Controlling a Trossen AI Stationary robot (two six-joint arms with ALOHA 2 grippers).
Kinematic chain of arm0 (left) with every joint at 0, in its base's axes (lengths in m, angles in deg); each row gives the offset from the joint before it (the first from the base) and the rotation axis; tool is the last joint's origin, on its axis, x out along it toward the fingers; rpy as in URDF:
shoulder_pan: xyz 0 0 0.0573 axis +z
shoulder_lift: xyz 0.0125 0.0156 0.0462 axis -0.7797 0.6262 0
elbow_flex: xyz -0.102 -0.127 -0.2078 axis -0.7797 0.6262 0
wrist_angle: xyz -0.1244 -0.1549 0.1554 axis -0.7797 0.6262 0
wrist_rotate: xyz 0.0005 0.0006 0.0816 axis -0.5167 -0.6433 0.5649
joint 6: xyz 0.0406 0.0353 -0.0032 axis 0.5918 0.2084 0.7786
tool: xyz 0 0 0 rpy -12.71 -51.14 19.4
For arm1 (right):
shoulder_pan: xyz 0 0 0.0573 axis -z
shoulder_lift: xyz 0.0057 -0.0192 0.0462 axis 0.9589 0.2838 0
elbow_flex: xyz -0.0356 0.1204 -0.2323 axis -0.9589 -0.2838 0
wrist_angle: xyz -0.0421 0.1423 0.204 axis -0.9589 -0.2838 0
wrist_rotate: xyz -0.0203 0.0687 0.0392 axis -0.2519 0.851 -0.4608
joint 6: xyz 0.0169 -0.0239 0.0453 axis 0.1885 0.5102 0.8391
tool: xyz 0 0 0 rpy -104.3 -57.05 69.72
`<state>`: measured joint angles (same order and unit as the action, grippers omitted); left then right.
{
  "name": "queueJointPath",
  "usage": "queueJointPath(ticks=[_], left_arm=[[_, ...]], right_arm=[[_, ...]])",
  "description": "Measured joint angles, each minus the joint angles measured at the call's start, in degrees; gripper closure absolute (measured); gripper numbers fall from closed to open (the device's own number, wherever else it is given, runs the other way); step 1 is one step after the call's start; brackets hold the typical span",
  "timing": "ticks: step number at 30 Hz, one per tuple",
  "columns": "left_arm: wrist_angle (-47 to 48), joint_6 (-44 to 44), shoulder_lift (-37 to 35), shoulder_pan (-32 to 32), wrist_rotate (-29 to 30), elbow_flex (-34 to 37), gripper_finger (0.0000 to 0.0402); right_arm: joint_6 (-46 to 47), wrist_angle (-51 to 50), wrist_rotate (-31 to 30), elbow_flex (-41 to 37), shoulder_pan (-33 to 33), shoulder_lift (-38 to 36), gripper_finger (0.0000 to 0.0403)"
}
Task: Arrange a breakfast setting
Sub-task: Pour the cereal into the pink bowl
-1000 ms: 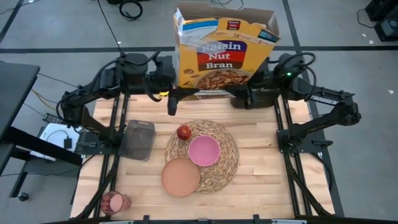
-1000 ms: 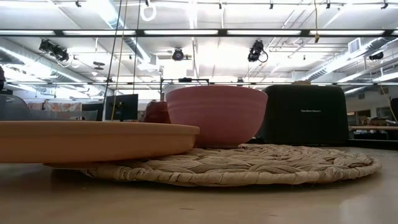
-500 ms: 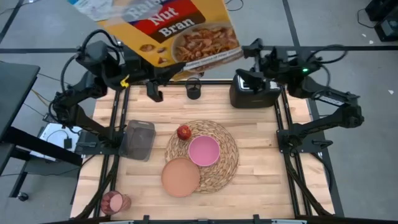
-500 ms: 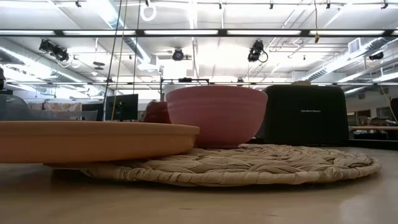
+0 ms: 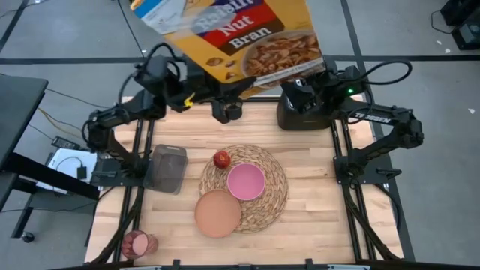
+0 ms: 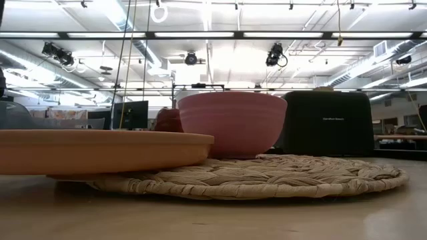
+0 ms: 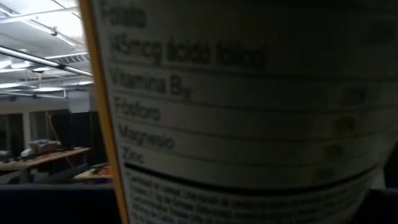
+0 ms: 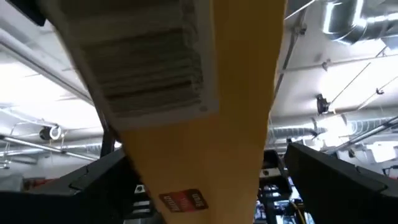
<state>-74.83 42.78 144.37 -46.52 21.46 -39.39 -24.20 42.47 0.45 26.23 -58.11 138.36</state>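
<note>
Lifting cereal box (image 5: 236,34) above table's far edge, left gripper (image 5: 217,94) clamped on it; right gripper (image 5: 300,94) spread wide, holding nothing. Bowl (image 5: 246,181), apple (image 5: 221,159) on placemat (image 5: 274,201); plate (image 5: 217,213) overlapping mat edge. Cup (image 5: 139,244) at near-left corner, unplaced. Spoon, toast unseen.

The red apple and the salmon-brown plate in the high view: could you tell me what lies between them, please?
Only the woven placemat lies between the apple and the plate; the pink bowl sits off to one side.
</note>
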Motion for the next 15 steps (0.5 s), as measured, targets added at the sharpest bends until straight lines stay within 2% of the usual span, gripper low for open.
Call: queueJointPath(ticks=[9, 15], left_arm=[[-4.55, -4.52, 4.23, 0.26, -0.39, -0.02, 0.0225], [-6.55, -5.67, 6.3, 0.39, -0.23, -0.11, 0.0225]], right_arm=[[1.43, 7.47, 1.41, 0.02, -0.28, -0.17, 0.0013], [1.45, 8.39, 0.52, 0.02, -0.26, -0.28, 0.0018]])
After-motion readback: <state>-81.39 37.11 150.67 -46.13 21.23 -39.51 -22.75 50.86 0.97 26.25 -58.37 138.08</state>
